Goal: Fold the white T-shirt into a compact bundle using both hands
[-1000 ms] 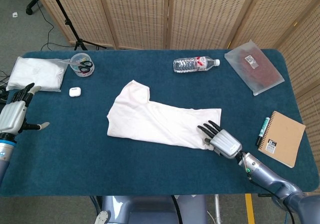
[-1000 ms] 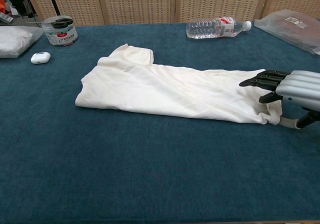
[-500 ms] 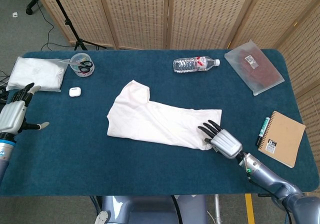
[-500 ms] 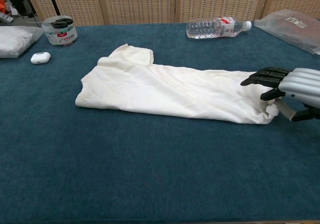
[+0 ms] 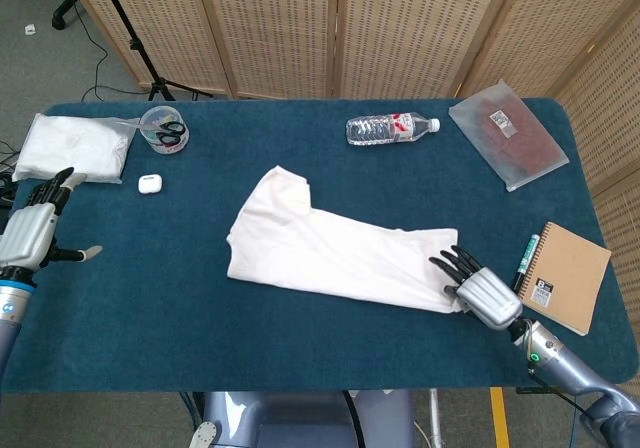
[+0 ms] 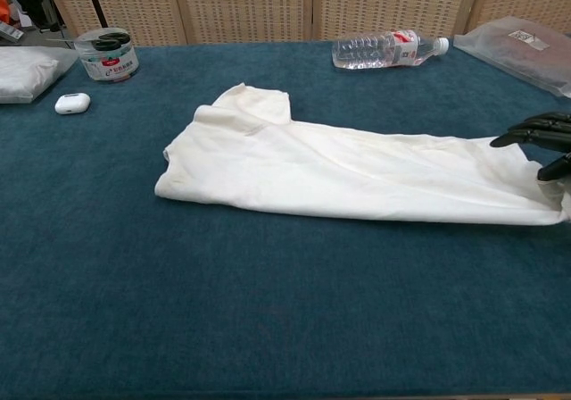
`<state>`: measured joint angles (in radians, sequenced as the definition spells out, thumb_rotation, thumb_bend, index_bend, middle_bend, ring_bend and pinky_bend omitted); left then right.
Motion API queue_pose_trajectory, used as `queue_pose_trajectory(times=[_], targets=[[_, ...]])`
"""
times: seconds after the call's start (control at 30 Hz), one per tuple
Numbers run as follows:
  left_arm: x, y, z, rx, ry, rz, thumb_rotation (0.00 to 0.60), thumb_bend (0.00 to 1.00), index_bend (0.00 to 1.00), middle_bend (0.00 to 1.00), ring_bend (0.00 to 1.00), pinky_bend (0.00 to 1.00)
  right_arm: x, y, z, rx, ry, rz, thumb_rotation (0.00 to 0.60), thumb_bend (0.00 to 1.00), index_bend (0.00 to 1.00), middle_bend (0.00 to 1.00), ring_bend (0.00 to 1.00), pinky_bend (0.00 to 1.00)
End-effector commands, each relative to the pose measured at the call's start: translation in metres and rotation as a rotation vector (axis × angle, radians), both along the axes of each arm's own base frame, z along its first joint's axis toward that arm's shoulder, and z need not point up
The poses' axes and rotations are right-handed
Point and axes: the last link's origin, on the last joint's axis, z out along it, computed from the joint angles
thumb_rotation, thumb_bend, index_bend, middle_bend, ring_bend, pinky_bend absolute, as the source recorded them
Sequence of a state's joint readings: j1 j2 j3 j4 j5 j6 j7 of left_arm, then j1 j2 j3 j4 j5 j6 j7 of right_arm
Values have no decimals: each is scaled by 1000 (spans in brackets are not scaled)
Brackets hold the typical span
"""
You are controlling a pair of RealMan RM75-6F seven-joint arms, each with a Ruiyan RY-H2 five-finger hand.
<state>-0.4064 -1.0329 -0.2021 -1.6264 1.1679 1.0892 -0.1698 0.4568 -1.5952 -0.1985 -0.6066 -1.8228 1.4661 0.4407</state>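
Pinching soft white T-shirt hem: right hand | left hand spread, empty | napped blue table

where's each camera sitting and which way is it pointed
Head view: high above the near table edge, looking steeply down at the white T-shirt; shows the left hand and the right hand.
Chest view: low at the near edge, looking across the table toward the screens; only right hand fingertips show.
Shared: T-shirt, water bottle, right hand.
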Motion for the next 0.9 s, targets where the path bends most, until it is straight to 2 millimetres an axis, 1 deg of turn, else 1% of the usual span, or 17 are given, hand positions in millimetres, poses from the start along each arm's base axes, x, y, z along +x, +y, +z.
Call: queue_pose_trajectory(times=[0.03, 0.27, 0.37, 0.63, 0.77, 0.9], targets=[[0, 0, 0, 1, -1, -1, 600, 0, 0, 0, 0, 0, -6, 3, 7, -13, 10, -6, 600, 878, 694, 105, 0, 0], [0, 0, 1, 4, -6, 1, 600, 0, 0, 0, 0, 0, -32, 20, 32, -31, 71, -55, 600, 878, 698, 105, 0, 0], [0, 0, 1, 4, -6, 1, 600, 0, 0, 0, 0, 0, -43, 30, 47, -49, 95, -77, 600, 878, 699, 105, 0, 0], [0, -1, 0, 0, -4, -2, 600, 0, 0, 0, 0, 0, -63, 50, 72, -92, 120, -144, 600, 878, 700, 105, 0, 0], [1, -1, 0, -4, -5, -5, 600, 0, 0, 0, 0, 0, -67, 56, 77, -106, 118, -165, 600, 880, 701, 105, 0, 0], [2, -1, 0, -7, -11, -9, 600, 0, 0, 0, 0, 0, -57, 49, 73, -110, 76, -145, 600, 878, 701, 105, 0, 0]])
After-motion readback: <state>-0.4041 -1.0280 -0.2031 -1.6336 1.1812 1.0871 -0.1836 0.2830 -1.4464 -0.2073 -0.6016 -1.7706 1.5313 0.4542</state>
